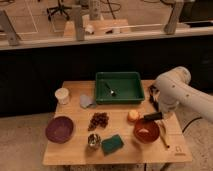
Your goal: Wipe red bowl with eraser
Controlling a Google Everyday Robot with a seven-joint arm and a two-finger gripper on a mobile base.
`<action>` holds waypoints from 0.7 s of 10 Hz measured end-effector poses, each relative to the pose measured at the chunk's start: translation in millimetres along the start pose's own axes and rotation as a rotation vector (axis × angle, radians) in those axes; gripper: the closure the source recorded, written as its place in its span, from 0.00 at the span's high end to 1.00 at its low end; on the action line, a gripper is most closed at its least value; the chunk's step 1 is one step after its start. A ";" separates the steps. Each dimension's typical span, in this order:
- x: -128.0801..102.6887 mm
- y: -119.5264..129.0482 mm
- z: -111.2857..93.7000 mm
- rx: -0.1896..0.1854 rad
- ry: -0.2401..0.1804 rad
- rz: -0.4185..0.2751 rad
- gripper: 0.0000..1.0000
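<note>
Item one: the red bowl (146,132). I see a round, shallow, orange-red vessel, upright on the counter (75,150) toward its right front corner. The inside is glossy, with a pale patch near the centre.

Item two: the eraser (150,118). It is a small, flat, black bar, lying roughly level and slightly tilted over the bowl's far rim. I cannot tell whether it touches the rim. Its right end is clamped in the claw (159,115), which sits just beyond the bowl's far right edge.
</note>
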 end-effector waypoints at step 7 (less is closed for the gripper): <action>-27.1 19.1 41.8 -0.034 0.113 -0.063 0.15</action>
